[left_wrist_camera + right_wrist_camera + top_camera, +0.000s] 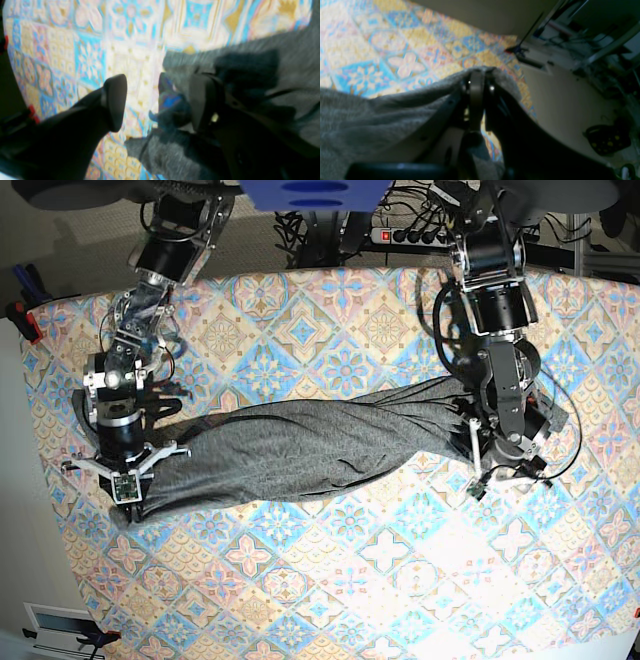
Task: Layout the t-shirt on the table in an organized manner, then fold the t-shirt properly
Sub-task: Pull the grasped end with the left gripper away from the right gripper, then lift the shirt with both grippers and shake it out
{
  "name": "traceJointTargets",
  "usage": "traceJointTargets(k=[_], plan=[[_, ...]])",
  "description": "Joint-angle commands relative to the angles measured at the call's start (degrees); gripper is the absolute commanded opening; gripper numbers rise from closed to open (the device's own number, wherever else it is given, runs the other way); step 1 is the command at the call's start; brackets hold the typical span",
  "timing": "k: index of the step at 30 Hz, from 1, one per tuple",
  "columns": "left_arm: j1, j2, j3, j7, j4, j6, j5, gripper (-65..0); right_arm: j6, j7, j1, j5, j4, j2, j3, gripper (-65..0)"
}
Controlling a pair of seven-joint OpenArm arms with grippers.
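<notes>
The dark-grey t-shirt (300, 450) lies twisted in a long band across the table (350, 580), stretched between both arms. My right gripper (127, 485) is at the band's left end in the base view. In the right wrist view that gripper (477, 75) is shut on a bunched edge of the t-shirt (382, 117), held well above the table (395, 50). My left gripper (478, 472) is at the other end. In the left wrist view it (160, 100) stands open. One finger (116, 100) is over bare table (87, 50); the other finger (202, 100) hovers over the t-shirt (287, 62).
The table's edge (520, 82) runs just beyond my right gripper, with floor and a dark object (607, 140) below. A red clamp (25, 320) grips the table's left edge. A power strip (400, 235) and cables lie behind the table.
</notes>
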Motion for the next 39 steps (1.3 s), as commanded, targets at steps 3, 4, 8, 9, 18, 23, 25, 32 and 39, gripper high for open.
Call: traceJointTargets(k=[3, 4, 8, 9, 18, 23, 25, 32, 39], plan=[[-1.80, -0.65, 0.12, -3.91, -1.00, 0.53, 0.24, -27.0, -0.64, 2.18, 1.65, 0.71, 1.19, 0.42, 0.20, -65.0], [-1.97, -0.65, 0.12, -4.35, -2.59, 0.53, 0.33, -27.0, -0.64, 2.18, 1.65, 0.71, 1.19, 0.42, 0.20, -65.0], [-6.46, -1.71, -0.23, -6.90, -12.61, 0.53, -0.28, -27.0, -0.64, 2.18, 1.65, 0.71, 1.19, 0.42, 0.20, -65.0], [-7.42, -1.79, -0.23, -7.69, -15.25, 0.53, -0.28, -27.0, -0.64, 2.18, 1.65, 0.71, 1.19, 0.42, 0.11, -65.0], [-9.01, -1.44, -0.23, -9.98, -24.65, 0.53, -0.37, -27.3, -0.64, 2.18, 1.57, 0.71, 1.28, 0.42, 0.20, -65.0], [-8.13, -1.09, -0.23, -12.52, -33.09, 0.53, -6.53, -32.5, -0.64, 2.18, 1.57, 0.71, 1.28, 0.42, 0.20, -65.0], [-7.25, -1.18, -0.23, -12.79, -35.64, 0.53, -10.74, -38.6, -0.64, 2.18, 1.57, 0.71, 1.28, 0.42, 0.11, -65.0], [-6.02, 0.58, 0.30, -13.14, -44.17, 0.53, -16.11, -51.1, -0.64, 2.18, 1.57, 0.62, 1.28, 0.42, -0.06, -65.0], [-6.11, 1.37, 0.21, -12.70, -44.70, 0.53, -16.55, -60.8, -0.64, 2.18, 1.65, 0.62, 1.28, 0.42, -0.15, -65.0]])
